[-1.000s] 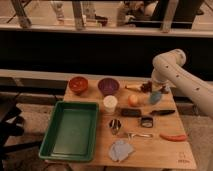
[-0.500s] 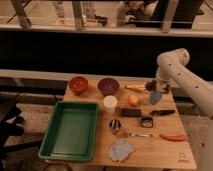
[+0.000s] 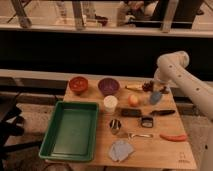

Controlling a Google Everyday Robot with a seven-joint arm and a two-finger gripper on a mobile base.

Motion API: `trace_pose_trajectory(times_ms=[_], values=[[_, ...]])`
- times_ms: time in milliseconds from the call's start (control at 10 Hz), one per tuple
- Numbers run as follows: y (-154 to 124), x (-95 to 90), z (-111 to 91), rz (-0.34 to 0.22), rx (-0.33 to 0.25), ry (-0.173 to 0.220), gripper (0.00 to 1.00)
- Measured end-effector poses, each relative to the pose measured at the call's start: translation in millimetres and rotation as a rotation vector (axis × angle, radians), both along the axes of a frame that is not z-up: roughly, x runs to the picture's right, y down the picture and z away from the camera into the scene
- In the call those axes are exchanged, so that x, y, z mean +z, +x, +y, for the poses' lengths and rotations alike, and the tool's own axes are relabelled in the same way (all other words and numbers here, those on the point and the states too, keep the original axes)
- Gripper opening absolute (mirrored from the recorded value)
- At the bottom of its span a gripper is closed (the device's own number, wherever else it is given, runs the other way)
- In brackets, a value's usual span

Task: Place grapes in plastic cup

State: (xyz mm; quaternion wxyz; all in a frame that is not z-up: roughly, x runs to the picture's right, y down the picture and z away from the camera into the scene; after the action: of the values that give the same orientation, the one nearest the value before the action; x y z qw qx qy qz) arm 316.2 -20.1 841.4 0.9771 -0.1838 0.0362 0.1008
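Observation:
The pale light-blue plastic cup (image 3: 155,97) stands at the back right of the wooden table (image 3: 150,155), right of the orange-red apple (image 3: 133,100). A small dark cluster, the grapes (image 3: 148,86), shows just behind the cup and up to its left, near the table's back edge. My gripper (image 3: 162,89) hangs from the white arm (image 3: 172,64) that comes in from the right. It is right behind the cup and next to the grapes. I cannot tell whether it touches the grapes.
A green tray (image 3: 55,142) fills the left side. A red-orange bowl (image 3: 78,84), purple bowl (image 3: 108,85) and cream-white cup (image 3: 110,103) stand at the back. A knife (image 3: 162,112), metal cup (image 3: 116,125), orange-red utensil (image 3: 173,137) and grey-blue cloth (image 3: 121,149) lie nearer the front.
The arm and gripper have shifted only slightly, and the gripper is still just behind the blue cup. The cup now shows about as fully as before. The other things have not moved.

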Motion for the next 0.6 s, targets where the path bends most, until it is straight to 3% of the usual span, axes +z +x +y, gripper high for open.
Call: trace_pose_trajectory(times_ms=[200,600], values=[[-7.0,-1.4,-1.3,-0.037,0.027,0.010,0.00],[-8.3,-9.3,-10.4,-0.159,0.172,0.058,0.00]])
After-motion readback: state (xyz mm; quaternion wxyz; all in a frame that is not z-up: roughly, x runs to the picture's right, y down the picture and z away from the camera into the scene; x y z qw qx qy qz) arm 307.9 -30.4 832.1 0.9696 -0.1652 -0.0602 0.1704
